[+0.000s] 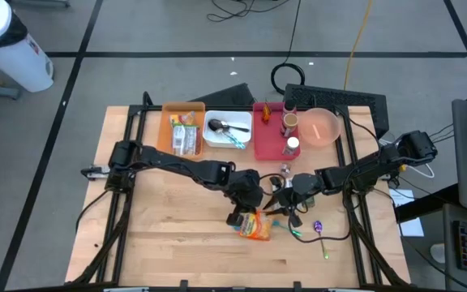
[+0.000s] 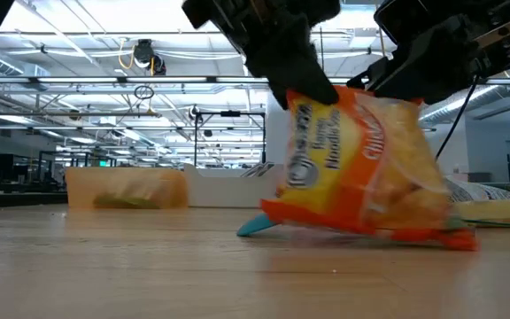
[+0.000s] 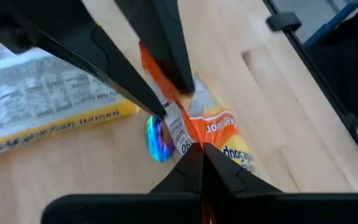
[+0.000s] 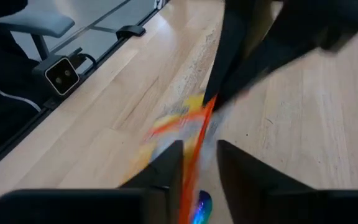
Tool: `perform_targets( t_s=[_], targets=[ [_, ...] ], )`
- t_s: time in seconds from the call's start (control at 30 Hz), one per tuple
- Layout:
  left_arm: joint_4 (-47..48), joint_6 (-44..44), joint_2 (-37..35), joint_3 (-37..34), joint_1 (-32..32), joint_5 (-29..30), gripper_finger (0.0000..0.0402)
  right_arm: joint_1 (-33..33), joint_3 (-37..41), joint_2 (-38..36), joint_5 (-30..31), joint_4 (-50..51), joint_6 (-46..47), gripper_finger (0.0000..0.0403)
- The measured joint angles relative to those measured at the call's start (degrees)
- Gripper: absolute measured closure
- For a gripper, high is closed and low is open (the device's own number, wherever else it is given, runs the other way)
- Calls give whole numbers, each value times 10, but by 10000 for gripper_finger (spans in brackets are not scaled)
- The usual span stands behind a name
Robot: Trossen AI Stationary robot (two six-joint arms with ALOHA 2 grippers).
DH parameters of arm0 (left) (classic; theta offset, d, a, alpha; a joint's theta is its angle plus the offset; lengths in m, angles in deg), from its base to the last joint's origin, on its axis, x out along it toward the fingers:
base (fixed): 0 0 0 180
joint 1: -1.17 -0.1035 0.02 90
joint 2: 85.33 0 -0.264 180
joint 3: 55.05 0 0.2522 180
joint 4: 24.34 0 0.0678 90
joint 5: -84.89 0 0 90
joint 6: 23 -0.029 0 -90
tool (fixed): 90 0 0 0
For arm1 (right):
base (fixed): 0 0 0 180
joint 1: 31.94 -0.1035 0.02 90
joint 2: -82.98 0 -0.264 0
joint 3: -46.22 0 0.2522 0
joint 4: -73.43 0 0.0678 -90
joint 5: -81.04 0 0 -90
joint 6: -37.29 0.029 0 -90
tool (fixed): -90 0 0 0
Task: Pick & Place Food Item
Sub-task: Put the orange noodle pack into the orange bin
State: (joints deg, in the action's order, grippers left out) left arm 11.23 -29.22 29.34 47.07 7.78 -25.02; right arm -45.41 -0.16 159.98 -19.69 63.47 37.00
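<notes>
The left hand [image 1: 247, 203] sits just left of centre in the high view, pinched shut on the top edge of an orange-and-yellow snack bag [image 1: 256, 226]; its own wrist view shows the crimped seal clamped between the dark fingers [image 3: 166, 56]. The right hand [image 1: 286, 195], just right of centre, has its fingers slightly parted on either side of the same seal, not clearly clamping it. The snack bag hangs at centre right in the low view, its lower edge brushing the desk [image 1: 177, 243]; to carry it cleanly, I judge the left hand should lift straight up only once the right hand has let go, so the seal is not torn between them. The trays [image 1: 217, 130] at the upper centre look the likely goal. Blue lettering on the bag's yellow face is too blurred to read; a yellow packet [image 3: 48, 106] nearby carries small illegible print.
</notes>
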Motion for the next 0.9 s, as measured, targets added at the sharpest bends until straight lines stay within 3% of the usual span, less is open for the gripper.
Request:
perform_targets(
  t_s=[0.2,0.4,0.6,0.9],
  targets=[
    [56,-12,-56,0,19,42,400,-1,0,-34,0,1,-21,238],
    [129,-11,-114,0,44,93,400,-1,0,-100,0,-3,-50,188],
    [241,29,-172,0,60,207,401,-1,0,-147,1,4,-54,170],
    [374,82,-262,0,41,366,401,-1,0,-143,5,7,-66,178]
  ],
)
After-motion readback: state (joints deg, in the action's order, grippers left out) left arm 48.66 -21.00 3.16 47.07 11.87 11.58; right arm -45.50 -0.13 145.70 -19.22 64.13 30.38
